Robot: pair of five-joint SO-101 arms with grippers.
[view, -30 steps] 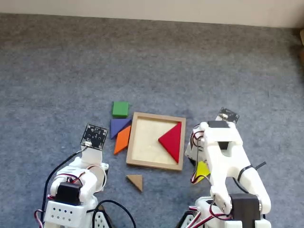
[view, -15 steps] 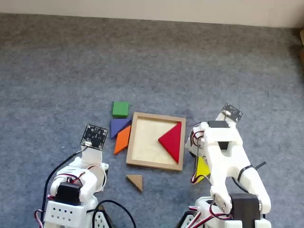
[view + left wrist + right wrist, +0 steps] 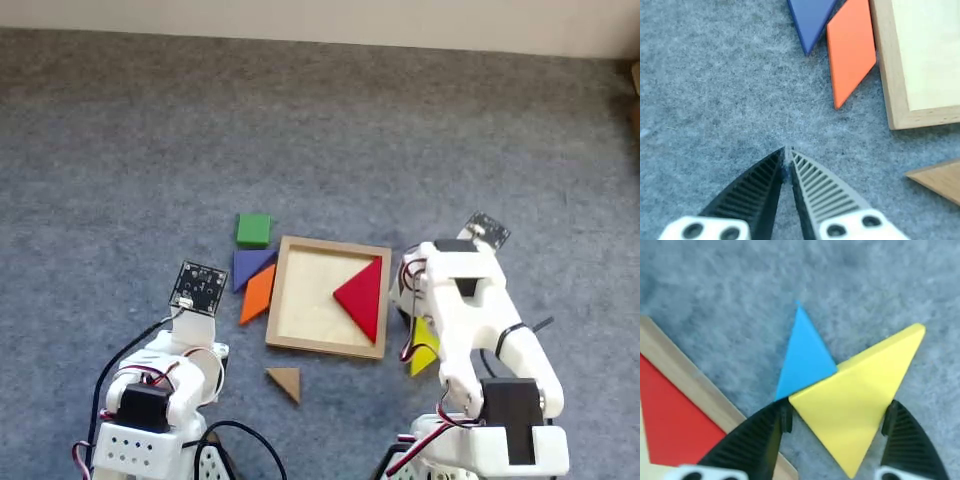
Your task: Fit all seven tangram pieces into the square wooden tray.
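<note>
Grey felt covers the desk (image 3: 320, 130), and nearest us the two arms sit side by side. Left claw (image 3: 788, 151) first: clenched, the dark and the pale finger pressed tip to tip with nothing between them, hovering over bare felt. Off to its right and a little nearer us lies the brown triangle (image 3: 285, 382), flat on the felt in front of the tray's near-left corner and apart from it.

Over to the right claw (image 3: 837, 412), and this one is grasping: its fingers (image 3: 782, 420) clamp the yellow triangle (image 3: 855, 395) from both sides. From above, that yellow piece (image 3: 424, 346) peeks out beside the right arm, just off the tray's right wall. One yellow edge lies against the base of a light blue triangle (image 3: 805, 357); whether yellow is lifted clear of the felt, I cannot tell.

Now the square wooden tray (image 3: 330, 245), sitting between the arms. One piece is in: the red triangle (image 3: 363, 296), long side along the right wall, point aimed at the middle.

Further out on the left, the orange parallelogram (image 3: 258, 293) lies tight beside the tray's left wall, and the dark blue triangle (image 3: 248, 266) meets its far end. Farthest of all, the green square (image 3: 253, 230) rests just off the tray's far-left corner.
</note>
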